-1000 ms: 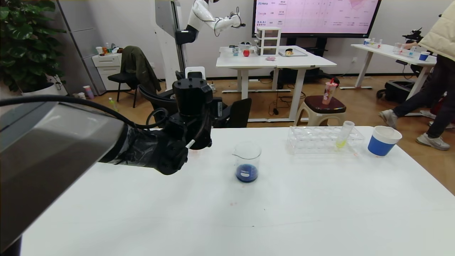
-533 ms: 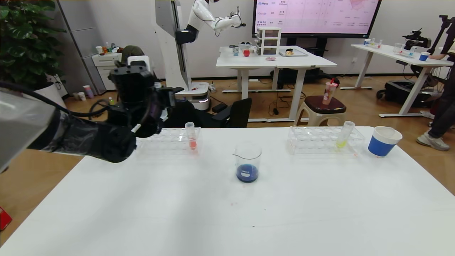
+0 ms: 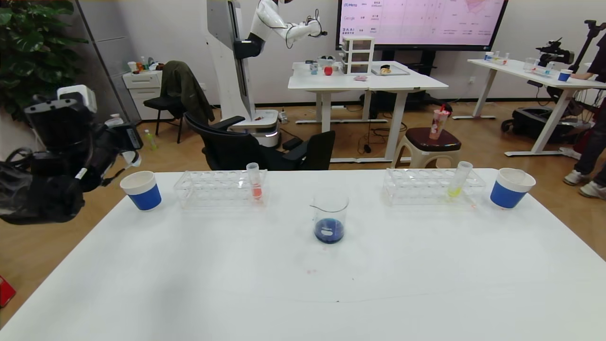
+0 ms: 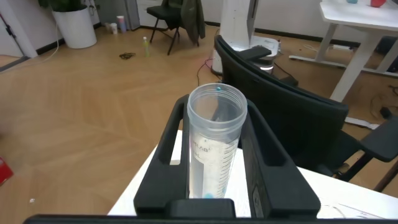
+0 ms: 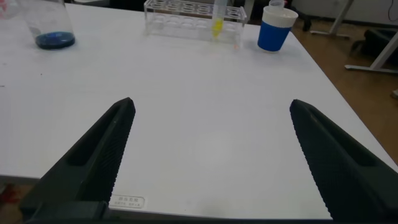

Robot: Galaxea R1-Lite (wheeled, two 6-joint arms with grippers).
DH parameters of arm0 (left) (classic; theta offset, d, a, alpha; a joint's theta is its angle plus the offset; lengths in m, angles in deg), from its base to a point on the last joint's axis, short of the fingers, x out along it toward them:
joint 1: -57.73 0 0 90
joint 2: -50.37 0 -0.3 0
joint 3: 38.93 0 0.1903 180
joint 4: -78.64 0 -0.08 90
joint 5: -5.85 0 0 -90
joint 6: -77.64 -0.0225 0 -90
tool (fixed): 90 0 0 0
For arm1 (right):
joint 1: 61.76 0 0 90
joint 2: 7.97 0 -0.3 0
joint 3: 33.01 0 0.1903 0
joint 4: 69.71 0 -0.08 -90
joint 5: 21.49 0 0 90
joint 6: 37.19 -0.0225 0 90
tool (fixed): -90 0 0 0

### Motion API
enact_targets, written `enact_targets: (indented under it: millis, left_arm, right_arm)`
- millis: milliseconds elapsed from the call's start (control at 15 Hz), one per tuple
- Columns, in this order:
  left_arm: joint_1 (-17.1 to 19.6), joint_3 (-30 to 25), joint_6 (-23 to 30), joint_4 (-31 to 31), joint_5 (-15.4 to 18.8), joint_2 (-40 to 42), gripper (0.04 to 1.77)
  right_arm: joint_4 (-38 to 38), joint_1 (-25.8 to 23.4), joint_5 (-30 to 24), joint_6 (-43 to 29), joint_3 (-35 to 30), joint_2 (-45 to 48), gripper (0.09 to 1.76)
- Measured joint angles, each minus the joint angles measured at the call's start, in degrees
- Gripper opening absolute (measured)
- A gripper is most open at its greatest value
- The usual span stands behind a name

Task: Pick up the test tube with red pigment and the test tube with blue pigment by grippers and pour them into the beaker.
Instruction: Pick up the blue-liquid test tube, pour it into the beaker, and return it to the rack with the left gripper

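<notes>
Since a second ago, the left arm has been swinging away from over the table toward the robot's left, uncovering the left rack and the left cup; the left gripper [image 4: 214,158] is now hanging beyond the table's left edge, near the left paper cup [image 3: 140,190]. Its fingers [image 4: 163,163] are clamping a clear test tube [image 4: 213,140], which is showing only a trace of blue at its bottom, so this looks like the test tube with blue pigment, nearly emptied.

Standing near the middle of the table [image 3: 303,284], the beaker [image 3: 329,215] is holding dark blue liquid. Just left of it, the left rack [image 3: 220,188] is carrying one upright tube of coral-orange liquid [image 3: 255,182]. To the beaker's right, the right rack [image 3: 433,185] is keeping a tilted tube of yellow-green liquid [image 3: 458,179], with the right paper cup [image 3: 511,187] just beyond it. No deep-red tube is showing in any view.

The right gripper [image 5: 211,165] is hovering low above the near right part of the table, its fingers spread wide and gripping nothing.
</notes>
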Motion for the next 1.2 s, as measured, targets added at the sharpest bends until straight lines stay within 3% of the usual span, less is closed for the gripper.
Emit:
enact_targets:
  millis: [200,733,933,1200]
  left_arm:
    - [3.6,0.7,0.7,-1.1,1.4,-2.5,0.51]
    - [5.0,8.7,1.0,-3.9,1.0,-14.9,0.51]
    - [5.2,8.5,1.3,-9.2,0.8,-19.1,0.51]
    - [4.8,6.5,1.1,-10.2,0.9,-21.4,0.51]
  right_arm:
    - [0.0,0.0,0.0,0.0,0.0,0.0,1.74]
    - [0.0,0.0,0.0,0.0,0.0,0.0,1.74]
    - [0.0,0.0,0.0,0.0,0.0,0.0,1.74]
    - [0.0,0.0,0.0,0.0,0.0,0.0,1.74]
